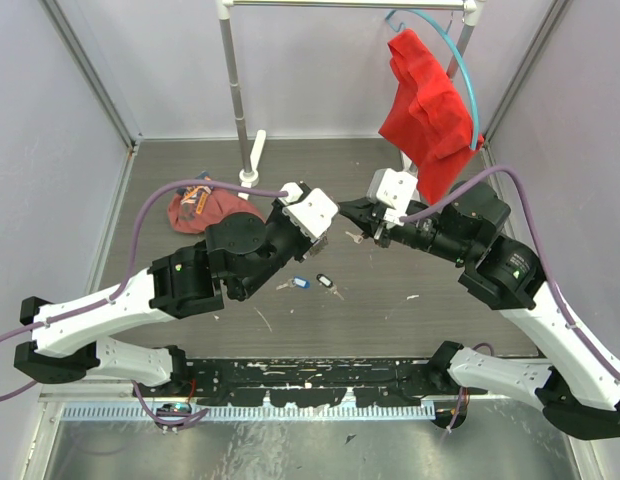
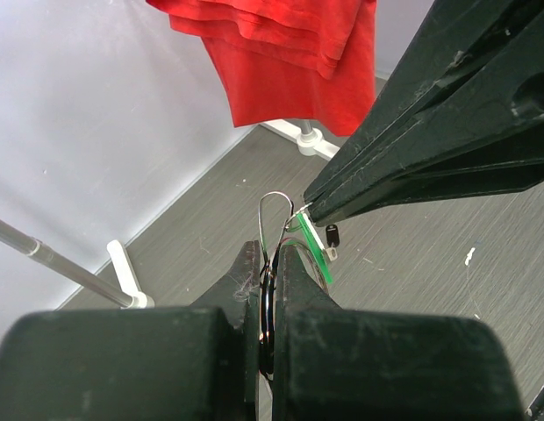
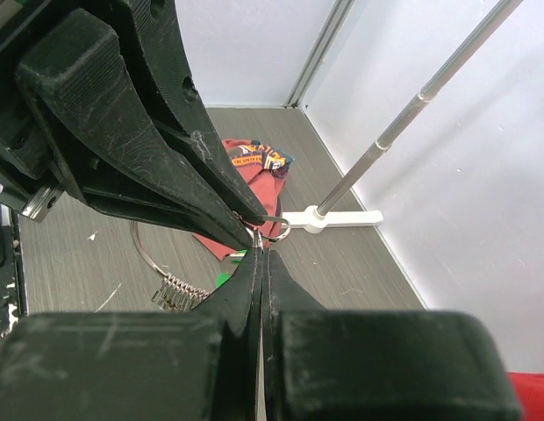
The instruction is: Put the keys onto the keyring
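Note:
My left gripper (image 2: pixel 270 250) is shut on the keyring (image 2: pixel 274 203); the thin silver wire loop sticks out past its fingertips. In the right wrist view the keyring (image 3: pixel 139 250) curves down to a small coil. My right gripper (image 3: pixel 261 254) is shut on a silver key with a green tag (image 2: pixel 314 250), its tip held against the ring. In the top view the left gripper (image 1: pixel 338 230) and right gripper (image 1: pixel 358 222) meet tip to tip above the table's middle. A blue-tagged key (image 1: pixel 298 284) and a black-tagged key (image 1: pixel 325 280) lie on the table below them.
A red cloth (image 1: pixel 425 100) hangs from a blue hoop hanger (image 1: pixel 468 70) on the rack at the back right. The rack's pole (image 1: pixel 230 80) and foot (image 1: pixel 252 165) stand at the back. A crumpled red cloth (image 1: pixel 205 208) lies on the table at the left.

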Controlling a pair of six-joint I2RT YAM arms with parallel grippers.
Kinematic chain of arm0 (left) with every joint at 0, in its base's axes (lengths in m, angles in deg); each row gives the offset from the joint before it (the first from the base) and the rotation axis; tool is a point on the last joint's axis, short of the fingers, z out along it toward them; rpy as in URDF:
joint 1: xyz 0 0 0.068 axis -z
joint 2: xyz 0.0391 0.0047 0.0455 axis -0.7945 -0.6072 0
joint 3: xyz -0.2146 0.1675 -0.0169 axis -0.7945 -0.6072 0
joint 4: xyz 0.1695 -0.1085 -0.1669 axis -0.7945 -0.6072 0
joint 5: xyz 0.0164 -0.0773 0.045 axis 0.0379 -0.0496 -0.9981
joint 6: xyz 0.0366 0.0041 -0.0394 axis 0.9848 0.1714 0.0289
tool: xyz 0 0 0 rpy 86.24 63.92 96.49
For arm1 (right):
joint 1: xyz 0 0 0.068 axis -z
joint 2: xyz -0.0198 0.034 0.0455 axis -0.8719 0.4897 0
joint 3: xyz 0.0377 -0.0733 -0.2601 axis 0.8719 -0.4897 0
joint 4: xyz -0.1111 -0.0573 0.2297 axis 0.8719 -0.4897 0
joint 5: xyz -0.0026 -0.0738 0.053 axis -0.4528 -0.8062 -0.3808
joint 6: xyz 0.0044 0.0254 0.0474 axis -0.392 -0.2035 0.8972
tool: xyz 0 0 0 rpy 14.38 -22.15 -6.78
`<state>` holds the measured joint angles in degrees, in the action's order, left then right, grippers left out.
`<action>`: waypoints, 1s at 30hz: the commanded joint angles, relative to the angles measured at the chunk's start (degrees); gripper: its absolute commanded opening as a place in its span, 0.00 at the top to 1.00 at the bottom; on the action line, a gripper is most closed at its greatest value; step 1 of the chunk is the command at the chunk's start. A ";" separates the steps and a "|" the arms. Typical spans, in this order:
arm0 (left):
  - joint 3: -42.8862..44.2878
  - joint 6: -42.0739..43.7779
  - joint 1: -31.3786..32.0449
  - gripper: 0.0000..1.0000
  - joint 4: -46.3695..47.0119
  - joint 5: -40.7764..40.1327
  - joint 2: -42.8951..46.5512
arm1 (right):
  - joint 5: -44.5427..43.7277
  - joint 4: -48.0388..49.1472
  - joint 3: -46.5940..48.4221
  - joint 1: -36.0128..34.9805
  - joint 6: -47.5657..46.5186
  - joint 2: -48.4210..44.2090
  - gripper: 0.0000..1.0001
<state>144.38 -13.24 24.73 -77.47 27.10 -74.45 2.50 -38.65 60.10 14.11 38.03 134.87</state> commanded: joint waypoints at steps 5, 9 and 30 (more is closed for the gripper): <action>2.38 -0.59 -0.08 1.00 0.89 0.96 0.03 | -2.72 4.99 0.71 -0.27 0.70 -1.17 0.99; 2.46 -0.59 -0.08 1.00 0.86 1.27 0.03 | -3.98 5.00 0.50 -0.19 0.77 -1.34 0.99; 2.55 -0.85 -0.08 1.00 0.54 1.01 -0.06 | -7.58 5.75 -0.31 -0.19 0.86 -3.19 0.99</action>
<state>144.38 -13.41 24.73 -77.16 28.50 -74.73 -0.89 -38.28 59.16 13.67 38.99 133.51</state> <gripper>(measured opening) 0.053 0.028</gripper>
